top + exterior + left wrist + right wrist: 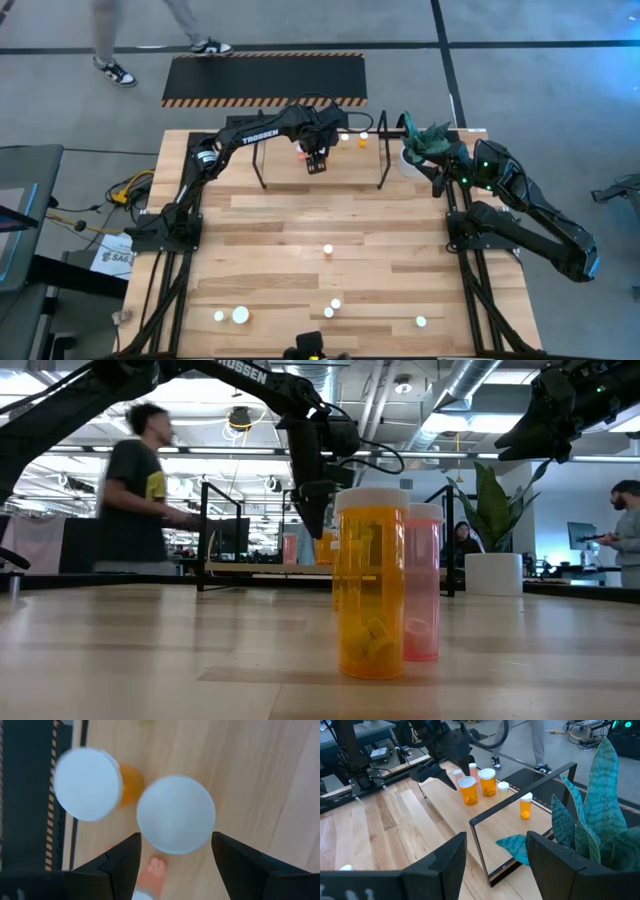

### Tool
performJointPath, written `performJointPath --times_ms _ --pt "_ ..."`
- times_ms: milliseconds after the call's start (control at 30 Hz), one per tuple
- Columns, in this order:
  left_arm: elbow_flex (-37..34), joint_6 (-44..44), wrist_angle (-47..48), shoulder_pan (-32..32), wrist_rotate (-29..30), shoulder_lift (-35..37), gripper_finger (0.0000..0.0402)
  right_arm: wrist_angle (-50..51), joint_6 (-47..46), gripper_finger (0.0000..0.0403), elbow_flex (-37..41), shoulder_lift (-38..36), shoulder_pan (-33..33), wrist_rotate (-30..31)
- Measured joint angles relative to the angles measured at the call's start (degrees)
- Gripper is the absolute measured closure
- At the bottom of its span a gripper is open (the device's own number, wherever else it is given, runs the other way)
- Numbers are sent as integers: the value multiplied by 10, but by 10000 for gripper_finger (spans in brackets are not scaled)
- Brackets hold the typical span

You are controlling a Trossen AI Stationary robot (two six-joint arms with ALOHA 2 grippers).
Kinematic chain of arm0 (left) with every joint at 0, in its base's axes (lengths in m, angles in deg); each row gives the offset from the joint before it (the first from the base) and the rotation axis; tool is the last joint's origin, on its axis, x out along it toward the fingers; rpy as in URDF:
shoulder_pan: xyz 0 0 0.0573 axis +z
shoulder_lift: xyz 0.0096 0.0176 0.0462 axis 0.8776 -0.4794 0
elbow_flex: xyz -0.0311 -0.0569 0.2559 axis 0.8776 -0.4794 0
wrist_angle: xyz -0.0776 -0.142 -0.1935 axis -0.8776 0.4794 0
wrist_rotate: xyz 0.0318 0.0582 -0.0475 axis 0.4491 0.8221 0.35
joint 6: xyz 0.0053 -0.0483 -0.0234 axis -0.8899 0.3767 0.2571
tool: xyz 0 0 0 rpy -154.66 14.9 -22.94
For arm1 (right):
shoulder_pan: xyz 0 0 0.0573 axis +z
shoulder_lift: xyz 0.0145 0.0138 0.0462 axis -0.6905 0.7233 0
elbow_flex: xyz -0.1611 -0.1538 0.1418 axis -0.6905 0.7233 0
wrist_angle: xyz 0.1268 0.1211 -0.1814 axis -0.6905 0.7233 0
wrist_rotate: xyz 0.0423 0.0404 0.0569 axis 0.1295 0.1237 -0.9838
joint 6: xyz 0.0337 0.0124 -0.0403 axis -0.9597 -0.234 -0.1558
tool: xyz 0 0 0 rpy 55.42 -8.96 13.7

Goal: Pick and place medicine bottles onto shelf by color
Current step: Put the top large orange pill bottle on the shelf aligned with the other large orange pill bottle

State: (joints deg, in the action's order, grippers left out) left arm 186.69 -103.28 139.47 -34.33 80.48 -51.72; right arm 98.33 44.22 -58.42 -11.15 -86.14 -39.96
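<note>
Medicine bottles (478, 786) stand grouped on the shelf (360, 160) at the table's far edge; others dot the near edge. Light, rigid, slick plastic: best pinched across the body below the cap. Left gripper (175, 857) hangs over them, jaws wide, empty. Right gripper (495, 851) waits by the far right corner, jaws apart.

An open-plan robotics lab or office is shown. Exposed ducts (470, 385) and pipes are seen under a high ceiling, with rows of monitors (585, 538) and desks behind the wooden worktop (300, 230). A hazard-striped black mat (265, 78) is laid on the grey concrete floor (540, 80), and people (135, 490) are seen walking or standing nearby.
</note>
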Motion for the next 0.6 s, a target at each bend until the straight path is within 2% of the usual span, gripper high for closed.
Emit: performJointPath --times_ms 600 --pt "0 14 -42 0 4 0 188 0 0 177 0 0 0 0"
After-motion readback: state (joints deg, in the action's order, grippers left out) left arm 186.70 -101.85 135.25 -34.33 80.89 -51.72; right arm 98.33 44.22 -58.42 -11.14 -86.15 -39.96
